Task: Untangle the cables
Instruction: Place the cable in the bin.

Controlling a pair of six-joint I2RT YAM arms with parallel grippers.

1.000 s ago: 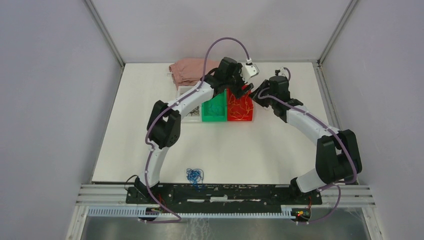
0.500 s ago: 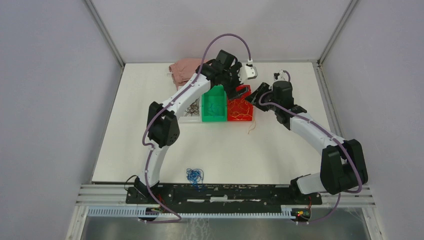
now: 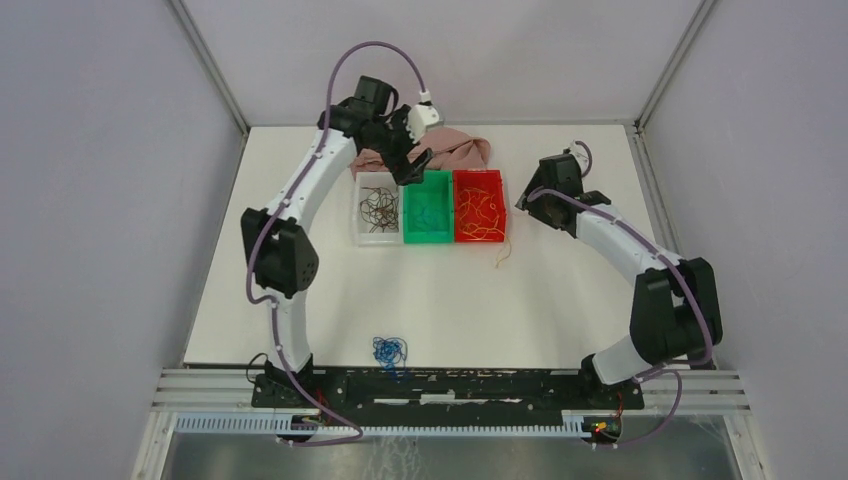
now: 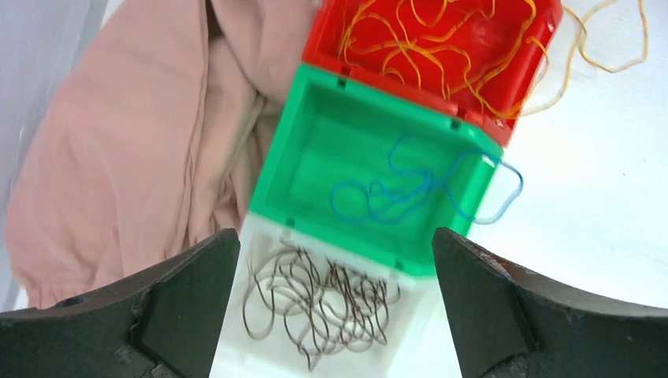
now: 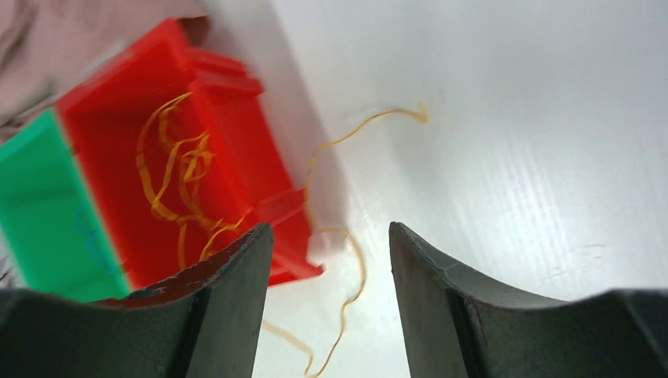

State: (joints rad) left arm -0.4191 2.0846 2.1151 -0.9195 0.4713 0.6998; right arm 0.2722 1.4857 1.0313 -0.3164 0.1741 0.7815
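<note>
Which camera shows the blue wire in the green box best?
Left wrist view: the blue wire loops clearly, overhanging the green box. The top view shows tiny specks; the right wrist view, a faint blur.

I had the left arm (image 3: 300,195) stretched far forward, the left gripper (image 4: 335,236) spread wide. The right gripper (image 5: 329,230) hung parted, holding nothing.

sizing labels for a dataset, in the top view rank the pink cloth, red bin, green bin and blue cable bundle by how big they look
1. pink cloth, largest, though partly hidden
2. red bin and green bin, alike, not ranked
3. blue cable bundle, smallest
</note>
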